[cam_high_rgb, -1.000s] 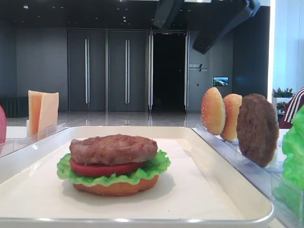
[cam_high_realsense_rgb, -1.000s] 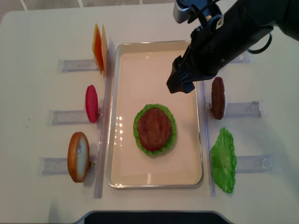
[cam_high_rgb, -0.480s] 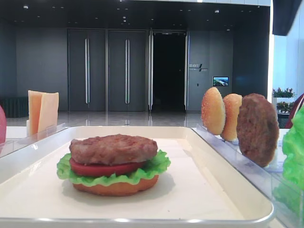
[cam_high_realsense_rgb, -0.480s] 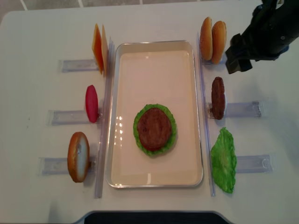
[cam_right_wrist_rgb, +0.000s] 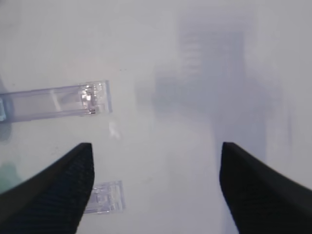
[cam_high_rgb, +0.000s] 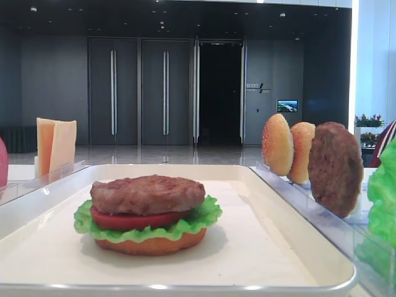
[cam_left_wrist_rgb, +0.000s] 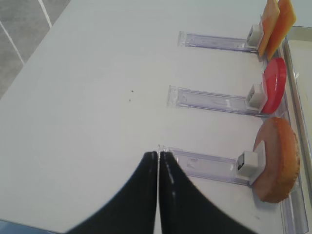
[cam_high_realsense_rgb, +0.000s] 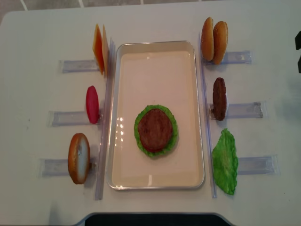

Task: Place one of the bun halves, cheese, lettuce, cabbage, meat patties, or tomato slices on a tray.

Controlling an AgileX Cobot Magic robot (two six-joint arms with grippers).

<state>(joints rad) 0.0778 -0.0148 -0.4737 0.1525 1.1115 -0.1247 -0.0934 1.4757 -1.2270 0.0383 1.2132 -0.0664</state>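
Observation:
On the cream tray [cam_high_realsense_rgb: 188,175] sits a stack: flat bun half [cam_high_rgb: 148,245], lettuce [cam_high_rgb: 204,214], tomato slice [cam_high_rgb: 133,220], and a meat patty [cam_high_realsense_rgb: 155,129] on top. Two domed bun halves [cam_high_realsense_rgb: 214,41], another patty [cam_high_realsense_rgb: 219,98] and a lettuce leaf [cam_high_realsense_rgb: 225,161] stand right of the tray. Cheese [cam_high_realsense_rgb: 99,48], a tomato slice [cam_high_realsense_rgb: 92,104] and a bun half [cam_high_realsense_rgb: 79,157] stand on its left. Cabbage is out of view. My right gripper [cam_right_wrist_rgb: 156,151] hangs open and empty over bare table. My left gripper [cam_left_wrist_rgb: 158,155] is shut and empty, left of the bun half [cam_left_wrist_rgb: 278,158].
Clear plastic holders [cam_high_realsense_rgb: 242,110] lie along both sides of the tray, and two of their ends [cam_right_wrist_rgb: 92,97] show under my right gripper. A dark part of the right arm [cam_high_realsense_rgb: 298,47] shows at the overhead view's right edge. The table's front edge [cam_left_wrist_rgb: 29,63] runs near my left gripper.
My right arm has swung away from above the tray's far right corner, past the domed buns, out to the right edge of the overhead view. The food has not moved.

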